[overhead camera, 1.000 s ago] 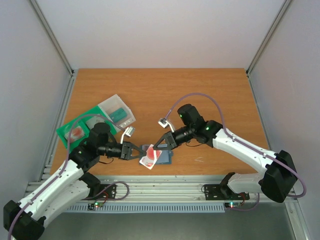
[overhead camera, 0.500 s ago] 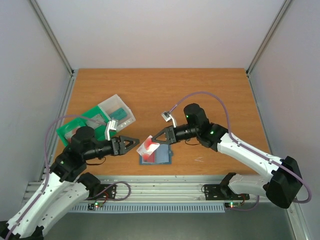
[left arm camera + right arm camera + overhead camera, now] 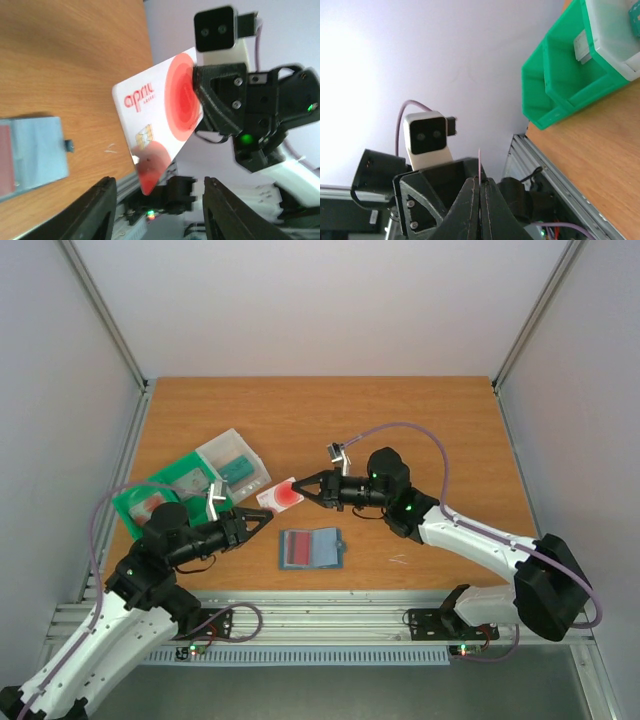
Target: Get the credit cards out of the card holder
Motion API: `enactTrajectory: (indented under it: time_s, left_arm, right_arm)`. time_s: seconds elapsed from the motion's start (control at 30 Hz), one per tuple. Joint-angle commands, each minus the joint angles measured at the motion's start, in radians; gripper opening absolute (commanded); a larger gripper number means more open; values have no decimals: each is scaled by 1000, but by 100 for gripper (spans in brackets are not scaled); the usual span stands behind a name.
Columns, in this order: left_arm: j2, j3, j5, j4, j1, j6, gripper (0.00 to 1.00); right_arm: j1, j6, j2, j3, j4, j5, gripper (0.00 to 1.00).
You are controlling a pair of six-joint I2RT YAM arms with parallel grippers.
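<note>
One white credit card [image 3: 160,107] bears two red discs.

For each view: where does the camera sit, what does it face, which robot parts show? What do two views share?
Top external: overhead, facing down at the table; both arms show.
Left wrist: past the open left gripper at the credit card in the right gripper.
Right wrist: along its shut fingers toward the left gripper, green tray.
Shared: all show the card.

jaws: pinching credit card [image 3: 479,161], edge-on | green tray [image 3: 555,85]: upper right on wooden table [image 3: 600,155]
</note>
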Motion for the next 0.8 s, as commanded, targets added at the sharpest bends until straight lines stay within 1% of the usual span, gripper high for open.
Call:
enactTrajectory:
  time_s: [0.0,0.07,0.33,0.47,0.6,0.7,0.77]
  left_arm:
    - [21,-1,-3,137,-2,-60,39]
    - [22,6,-8,139,-2,-64,29]
    - [6,-6,-62,128,-2,-62,1]
    - [3,-8,-61,125,-2,-60,0]
    - [-8,-1,-75,95,-2,-32,0]
    - [-13,9,-81,67,-3,-11,1]
    - [-9,25,-96,22,-2,15,1]
  right_arm:
    - [-7,97,6,-12,151,67,1]
    - [-6,92,-2,-18,136,77,1]
    - [-6,96,-3,-51,160,72,1]
    - [-5,94,-2,-64,162,67,3]
    - [-6,89,-3,-76,161,61,9]
    - [-5,78,-12,-90,156,62,20]
    - [-6,53,-27,-93,106,69,30]
